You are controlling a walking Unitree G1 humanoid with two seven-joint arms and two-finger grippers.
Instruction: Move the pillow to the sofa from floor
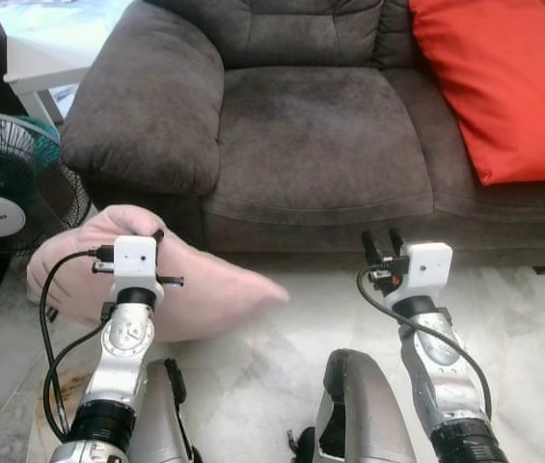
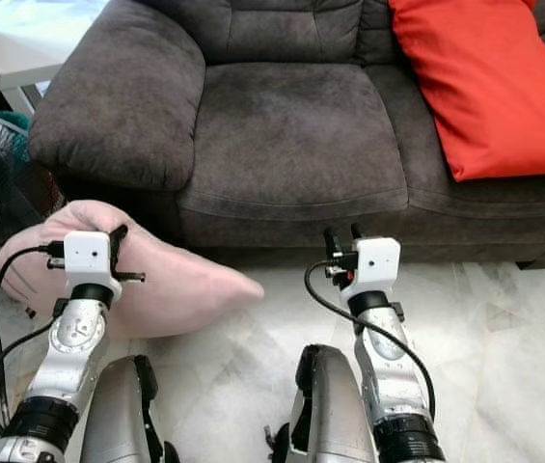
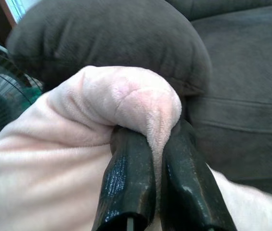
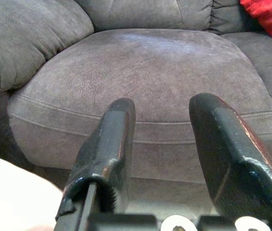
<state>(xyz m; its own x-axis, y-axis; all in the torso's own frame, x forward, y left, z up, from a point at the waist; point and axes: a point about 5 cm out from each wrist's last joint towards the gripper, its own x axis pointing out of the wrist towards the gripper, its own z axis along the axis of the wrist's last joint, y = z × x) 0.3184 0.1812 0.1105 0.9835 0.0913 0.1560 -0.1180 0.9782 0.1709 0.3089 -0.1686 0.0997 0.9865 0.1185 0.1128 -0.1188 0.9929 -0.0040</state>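
Observation:
A soft pink pillow (image 1: 204,289) is held up in front of the dark grey sofa's (image 1: 320,135) left armrest, its tip pointing right over the floor. My left gripper (image 3: 159,144) is shut on a fold of the pillow (image 3: 126,101), the plush pinched between both black fingers. My right gripper (image 1: 384,243) stands open before the sofa's front, nothing between its fingers (image 4: 111,139). The wide seat cushion (image 4: 145,82) lies straight ahead of it.
A red cushion (image 1: 504,82) leans on the sofa's right side. A teal and black floor fan (image 1: 2,193) stands at the left beside a white table (image 1: 40,48). Pale marble floor (image 1: 523,318) spreads below the sofa.

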